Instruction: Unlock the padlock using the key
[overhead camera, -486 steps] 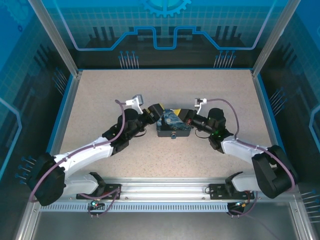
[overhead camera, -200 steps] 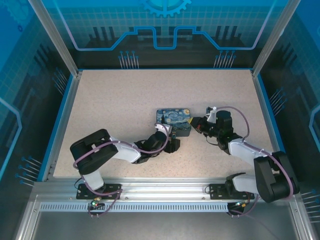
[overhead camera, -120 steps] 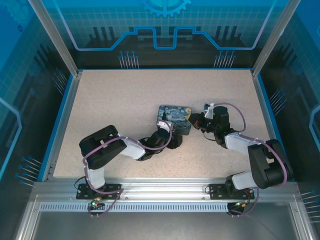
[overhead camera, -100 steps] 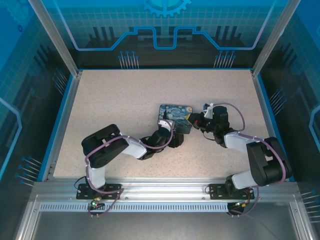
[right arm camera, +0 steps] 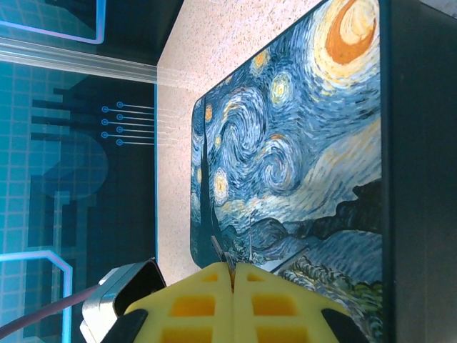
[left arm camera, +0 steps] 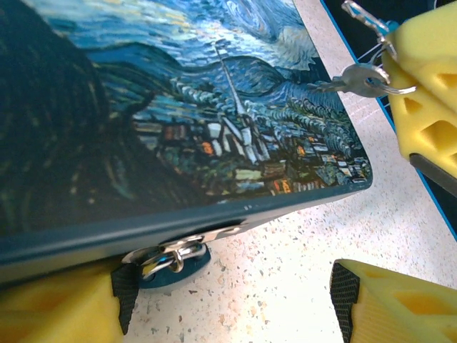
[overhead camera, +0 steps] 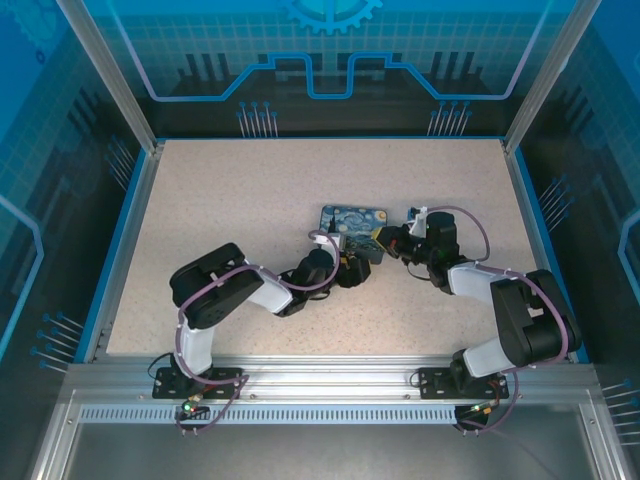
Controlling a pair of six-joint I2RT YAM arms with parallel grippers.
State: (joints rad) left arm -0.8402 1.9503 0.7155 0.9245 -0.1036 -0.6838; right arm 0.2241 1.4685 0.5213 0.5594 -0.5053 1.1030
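Observation:
The padlock (left arm camera: 168, 257), small and dark blue with a shiny shackle, hangs from the hasp on the front edge of the painted box (left arm camera: 164, 107). My left gripper (left arm camera: 232, 304) is open low in front of that edge. Its left pad (left arm camera: 123, 304) sits right beside the padlock and its right pad (left arm camera: 344, 296) stands well off over bare table. My right gripper (right arm camera: 232, 275) is shut on the key (left arm camera: 357, 75), whose blade sticks out over the box's right corner. From above, the left gripper (overhead camera: 352, 268) is at the box's near side and the right gripper (overhead camera: 383, 240) is at its right corner.
The box (overhead camera: 350, 225) lies a little right of the middle of the speckled table (overhead camera: 230, 210), turned slightly. A raised blue rim (overhead camera: 135, 230) and glass walls enclose the table. Both arms fold low towards the box.
The left gripper has swung in to the box's front edge while its arm folded back. The box has slid a little away and turned. The right gripper came down at the box's right corner.

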